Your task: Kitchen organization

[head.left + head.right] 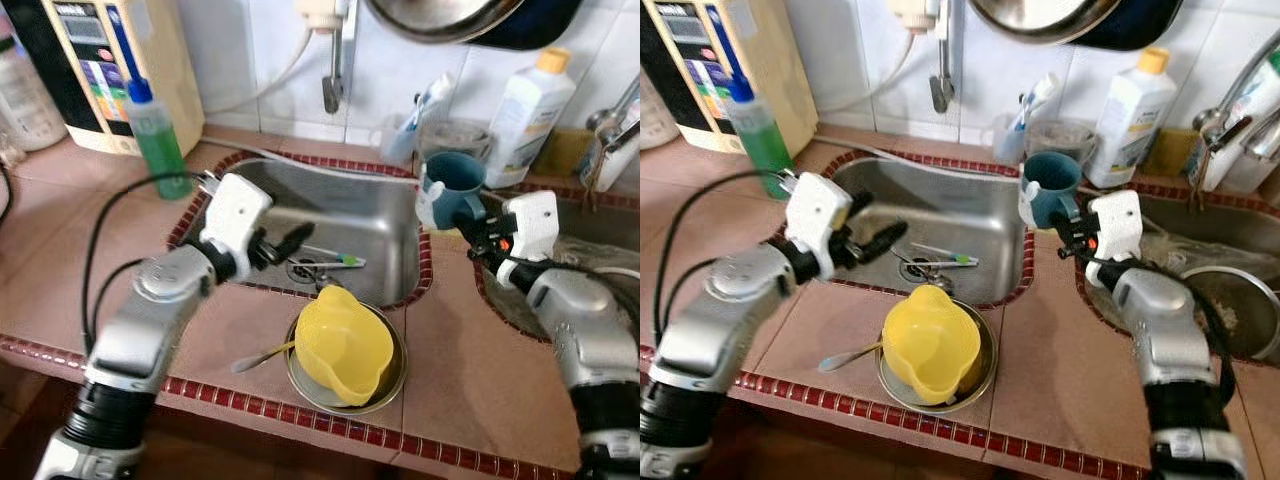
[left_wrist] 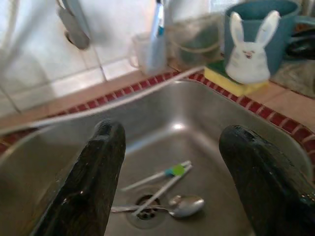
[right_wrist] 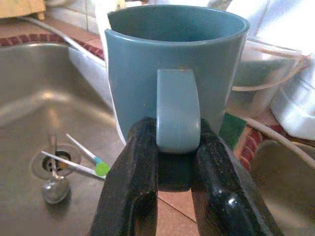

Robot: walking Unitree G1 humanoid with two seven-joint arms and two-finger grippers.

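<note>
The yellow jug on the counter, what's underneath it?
The yellow jug lies tilted in a shallow metal dish, whose rim shows around it. A utensil's pale handle pokes out from beneath on the left; its working end is covered, so its type is unclear.

You have a green dish soap bottle [image 1: 157, 140] on the counter left of the sink, a white detergent bottle [image 1: 528, 115] by the tiled wall, and a water purifier [image 1: 100, 70] behind.
</note>
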